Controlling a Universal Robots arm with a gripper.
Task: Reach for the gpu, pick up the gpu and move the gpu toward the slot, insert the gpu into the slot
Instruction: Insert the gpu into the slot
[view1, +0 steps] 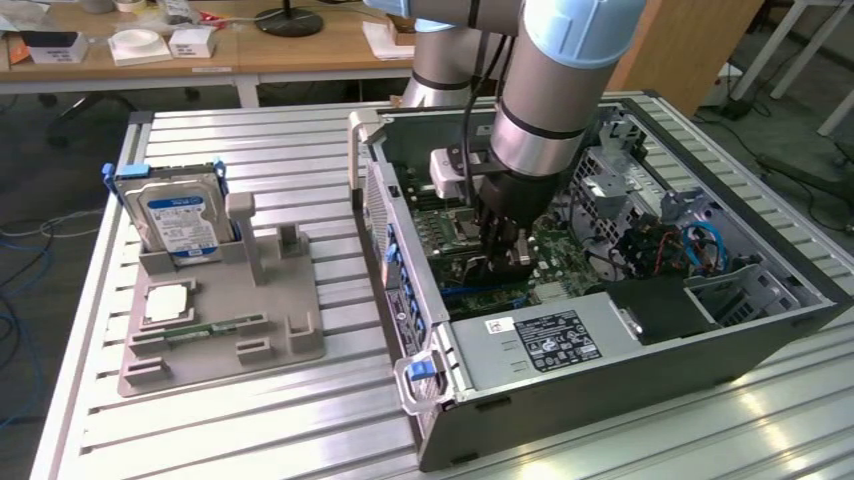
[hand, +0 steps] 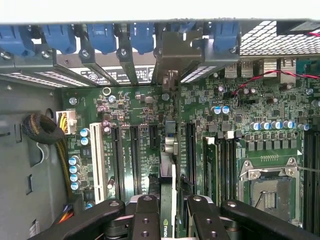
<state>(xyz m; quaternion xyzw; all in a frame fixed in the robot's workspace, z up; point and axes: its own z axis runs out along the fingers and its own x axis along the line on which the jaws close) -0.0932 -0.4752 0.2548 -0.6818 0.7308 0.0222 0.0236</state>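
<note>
Inside the open computer case (view1: 747, 330), right of centre in the exterior view, the gripper (view1: 505, 262) reaches down to the motherboard (hand: 250, 105). Its black fingers (hand: 146, 220) pinch the gpu (hand: 169, 200) — a thin card seen edge-on, standing upright between them over the black slots (hand: 135, 160) (its lower edge is hidden). At left, a hard drive (view1: 178, 220) stands in a grey plastic holder (view1: 227, 330) on the ribbed metal table (view1: 227, 430).

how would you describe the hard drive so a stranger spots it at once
Beside the open computer case, toward the exterior view's left, a grey holder tray sits on the slatted table. The hard drive stands upright at its far end, the tray's only silver, blue-labelled box.
</note>
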